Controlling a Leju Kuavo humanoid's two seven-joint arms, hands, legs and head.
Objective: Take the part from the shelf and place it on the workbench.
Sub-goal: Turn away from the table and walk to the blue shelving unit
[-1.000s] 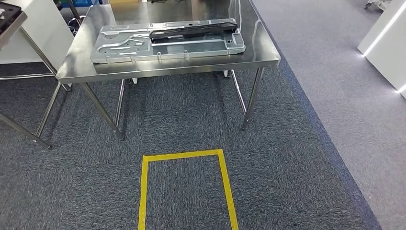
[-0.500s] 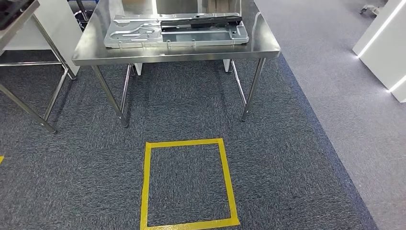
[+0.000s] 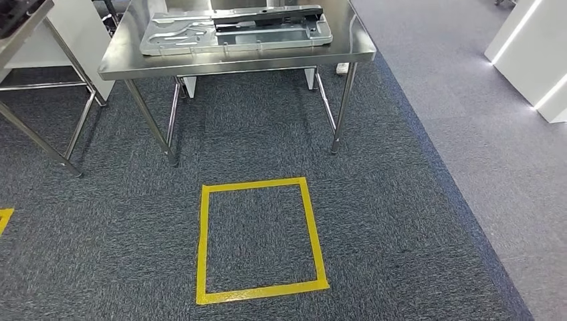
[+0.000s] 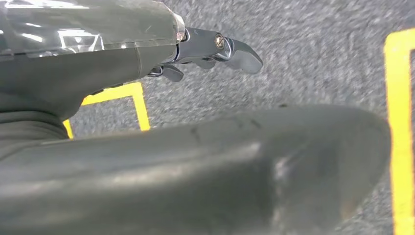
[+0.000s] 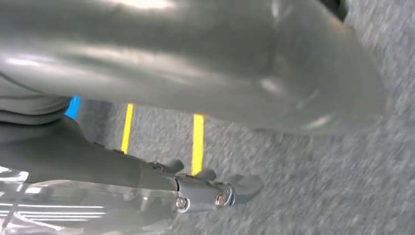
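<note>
**Mia:** Everything slid up in the robot's head view just now. That is the robot's view shifting, not the things moving. The workbench (image 3: 200,61) sits higher up and the whole yellow tape square (image 3: 254,184) on the carpet (image 3: 401,221) is in sight.

**Tom:** Where is the part?

**Mia:** The silver part (image 3: 194,37) lies flat on the workbench, close to the front edge. It reaches from near the left corner almost to the right corner. A black bar (image 3: 274,13) lies on top of it, along its far side.

**Tom:** Are the hands holding anything?

**Mia:** No. The left hand (image 4: 147,58) hangs down over the carpet with its fingers (image 4: 235,49) let go and nothing in them. The right hand (image 5: 122,169) hangs the same way, loose and with nothing in it.

**Tom:** So what is it doing?

**Mia:** I think the part is already put down and the robot is getting clear of the bench. That is only my guess.

**Tom:** How does it do that well?

**Mia:** It should take small, steady steps and keep both arms hanging close to its sides. It should not swing them near the bench legs or the other table (image 3: 40,17) at the left. A bump on the bench could slide the part toward the front edge. The yellow square looks like a good spot to stand on, so I would aim for that
</note>
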